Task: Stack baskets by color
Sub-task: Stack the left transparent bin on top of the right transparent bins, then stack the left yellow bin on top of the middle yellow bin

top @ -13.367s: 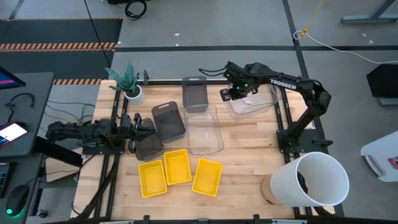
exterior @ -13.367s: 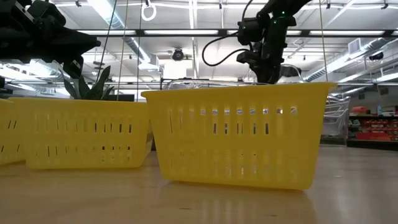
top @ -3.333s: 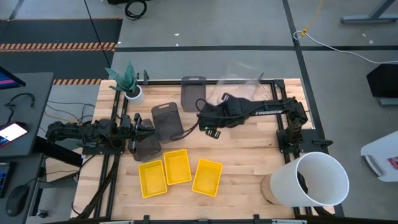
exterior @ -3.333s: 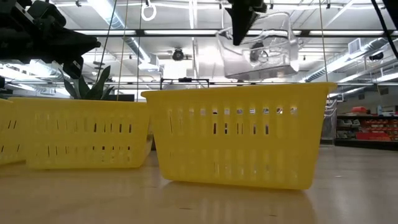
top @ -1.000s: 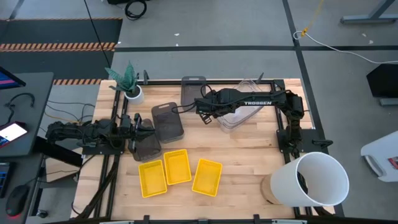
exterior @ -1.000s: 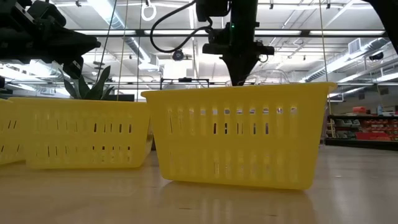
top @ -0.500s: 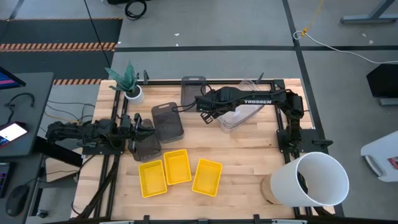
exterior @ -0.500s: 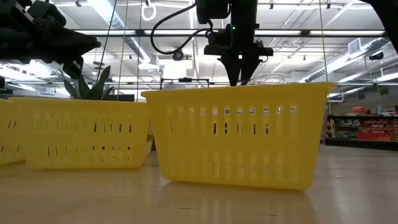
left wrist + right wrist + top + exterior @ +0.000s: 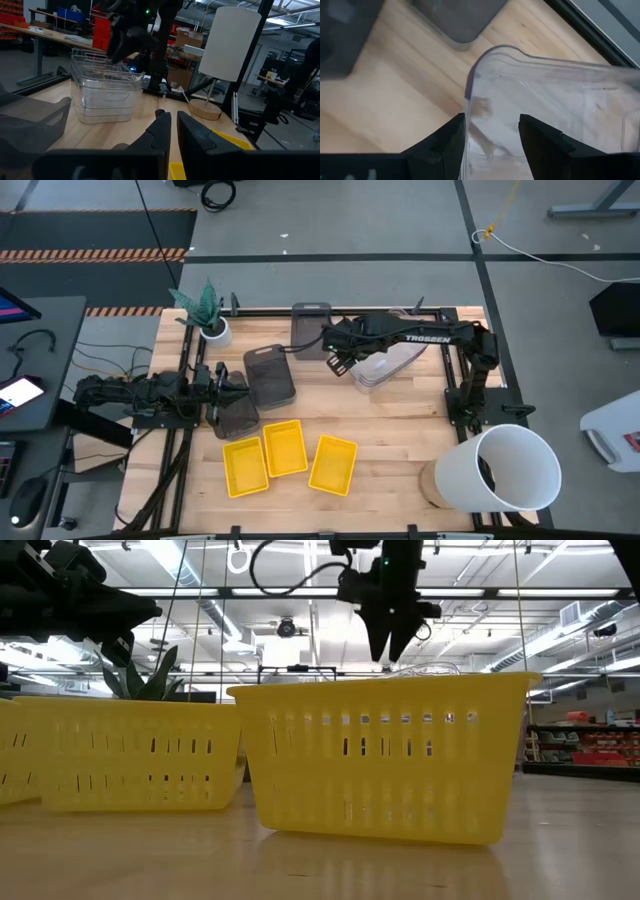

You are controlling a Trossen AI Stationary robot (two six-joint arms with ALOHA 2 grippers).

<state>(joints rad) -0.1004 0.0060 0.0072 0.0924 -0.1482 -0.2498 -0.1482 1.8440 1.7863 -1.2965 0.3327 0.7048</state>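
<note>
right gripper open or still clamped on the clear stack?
Open: the right gripper has its fingers spread either side of the clear baskets' rim, above it.

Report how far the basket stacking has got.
Done: the clear baskets sit nested in one stack. In hand: the right gripper is open just above that stack's rim, holding nothing; the left gripper is shut over a grey basket. Left: the three yellow baskets lie side by side, and the other grey baskets are unstacked.

One camera looks straight down on the counter [image 9: 400,420]; another sits at counter height, close behind a yellow basket [image 9: 385,755]. Both wrist cameras share the clear baskets [image 9: 105,95].
</note>
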